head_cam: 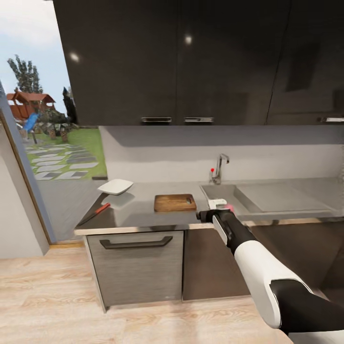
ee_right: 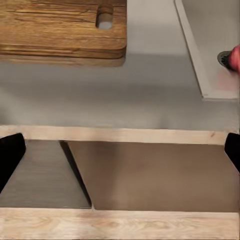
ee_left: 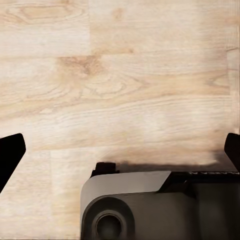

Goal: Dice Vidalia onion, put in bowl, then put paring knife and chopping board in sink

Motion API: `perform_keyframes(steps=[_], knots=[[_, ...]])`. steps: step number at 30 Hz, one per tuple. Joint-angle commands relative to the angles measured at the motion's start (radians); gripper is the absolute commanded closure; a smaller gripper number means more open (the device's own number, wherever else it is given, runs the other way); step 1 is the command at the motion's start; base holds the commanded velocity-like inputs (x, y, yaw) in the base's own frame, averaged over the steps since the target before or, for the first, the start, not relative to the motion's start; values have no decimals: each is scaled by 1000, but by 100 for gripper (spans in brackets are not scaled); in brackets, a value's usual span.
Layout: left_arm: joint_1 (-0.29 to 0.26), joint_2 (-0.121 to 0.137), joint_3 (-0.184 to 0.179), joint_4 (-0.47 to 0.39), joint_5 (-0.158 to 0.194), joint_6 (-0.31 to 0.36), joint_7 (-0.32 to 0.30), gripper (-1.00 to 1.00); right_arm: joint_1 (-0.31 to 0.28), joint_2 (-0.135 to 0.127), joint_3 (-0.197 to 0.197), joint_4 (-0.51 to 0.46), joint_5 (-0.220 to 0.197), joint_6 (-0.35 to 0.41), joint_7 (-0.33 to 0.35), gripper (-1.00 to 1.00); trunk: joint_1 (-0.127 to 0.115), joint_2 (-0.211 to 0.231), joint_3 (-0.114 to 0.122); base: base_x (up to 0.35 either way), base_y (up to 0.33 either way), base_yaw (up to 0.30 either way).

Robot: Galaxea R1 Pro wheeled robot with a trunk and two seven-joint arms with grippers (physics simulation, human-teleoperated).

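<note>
On the grey desk (head_cam: pixel 138 210) lie one chopping board (head_cam: pixel 175 202), one white bowl (head_cam: pixel 115 186) and one paring knife (head_cam: pixel 94 214), the knife at the desk's left corner with its red handle near the bowl. One sink (head_cam: pixel 267 198) sits to the right of the board, with a single chrome tap (head_cam: pixel 220 168) behind it. A sliver of the pinkish Vidalia onion (head_cam: pixel 230 207) shows at the sink's near left corner, just past the right pincer (head_cam: pixel 213 214), which hangs over the desk's front edge.

The right wrist view adds the board's slot hole (ee_right: pixel 104 18), the sink's rim (ee_right: pixel 200 55), a red edge of the onion (ee_right: pixel 235 59), and both dark fingertips (ee_right: pixel 10 155) set wide apart, holding nothing. The left wrist view shows pale wood floor (ee_left: pixel 120 75) and the robot's grey base (ee_left: pixel 150 205), its fingertips (ee_left: pixel 10 157) likewise spread and empty.
</note>
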Motion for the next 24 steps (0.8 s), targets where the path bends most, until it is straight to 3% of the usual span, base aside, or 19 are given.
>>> perform_keyframes(steps=[1, 18, 21, 24], knots=[[0, 0, 0, -1, 1, -2, 0, -100, -1, 0, 0, 2, 9, 6, 0, -100, 0, -1, -1, -338, 0, 0], [0, 0, 2, -1, 1, -1, 0, -100, -1, 1, 0, 68, 10, -28, 0, -100, 0, -1, -1, -321, -29, 0], [0, 0, 1, -1, 1, -1, -1, -100, -1, 1, 0, 163, 10, -139, 0, -100, 0, -1, -1, -109, -22, 0], [0, 0, 1, 0, 1, -1, -1, -100, -1, -1, -1, 301, 10, -298, 3, -100, 0, -1, -1, -38, -8, 0]])
